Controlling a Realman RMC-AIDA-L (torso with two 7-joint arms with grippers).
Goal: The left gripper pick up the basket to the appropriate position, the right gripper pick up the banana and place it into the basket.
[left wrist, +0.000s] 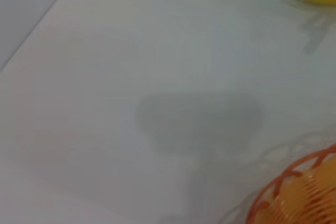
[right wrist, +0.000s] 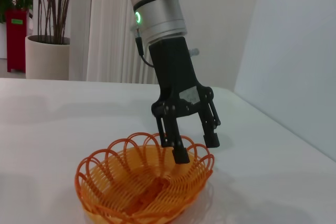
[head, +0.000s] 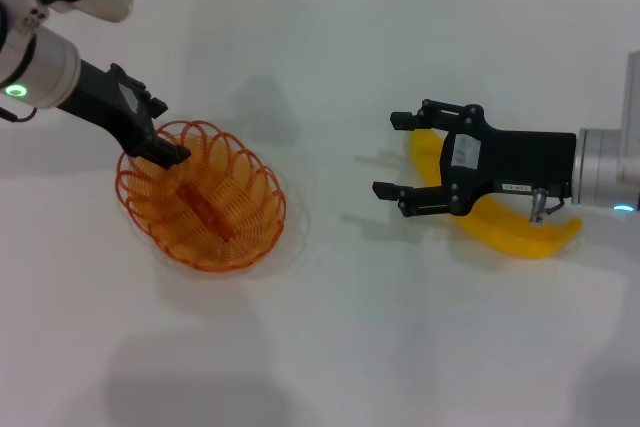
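Banana [head: 510,232] on table under open right tool [head: 398,155], basket [head: 200,197] rim straddled by open left tool [right wrist: 195,149]

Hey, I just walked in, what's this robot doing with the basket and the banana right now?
The left gripper is down at the rim of the orange wire basket, one finger inside and one outside, jaws apart, so it is not gripping the basket yet. The basket sits on the white table. The right gripper hangs open over the banana, which lies on the table off to the robot's right. Nothing has been lifted yet.
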